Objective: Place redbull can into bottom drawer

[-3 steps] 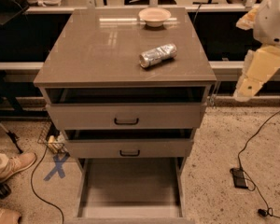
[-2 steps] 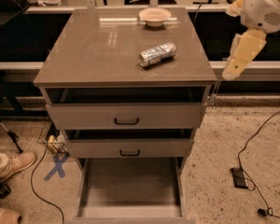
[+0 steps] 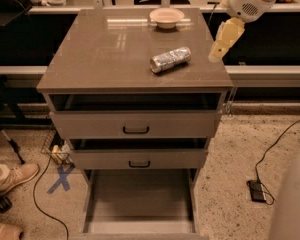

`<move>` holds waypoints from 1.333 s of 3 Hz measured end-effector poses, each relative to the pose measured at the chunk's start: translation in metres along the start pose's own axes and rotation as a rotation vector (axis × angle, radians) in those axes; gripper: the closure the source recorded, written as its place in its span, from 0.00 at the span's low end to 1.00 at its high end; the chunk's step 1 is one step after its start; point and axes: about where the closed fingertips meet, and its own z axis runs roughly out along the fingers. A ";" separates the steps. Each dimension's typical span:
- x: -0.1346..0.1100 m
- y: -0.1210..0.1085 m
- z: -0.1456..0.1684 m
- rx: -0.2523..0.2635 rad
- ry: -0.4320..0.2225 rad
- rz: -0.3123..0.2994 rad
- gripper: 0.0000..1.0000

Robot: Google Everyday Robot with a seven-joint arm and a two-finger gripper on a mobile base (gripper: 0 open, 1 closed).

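The redbull can, slim and silvery-blue, lies on its side on the grey cabinet top, right of centre. The bottom drawer is pulled out wide, showing a plain grey floor with nothing in it. My gripper hangs at the cabinet top's right edge, to the right of the can and apart from it, under the white arm at the upper right. It holds nothing.
A shallow cream bowl stands at the back of the cabinet top. The two upper drawers with black handles are slightly open. A black adapter and cable lie on the floor at right. A shoe and a blue X mark are at left.
The arm and gripper have moved left and back, from beside the cabinet's right side to its top right edge, closer to the can. The can has not moved.
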 end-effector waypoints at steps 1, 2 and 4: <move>-0.028 -0.018 0.059 -0.047 0.037 0.029 0.00; -0.046 -0.022 0.095 -0.078 0.068 0.042 0.00; -0.072 -0.009 0.154 -0.175 0.100 0.054 0.00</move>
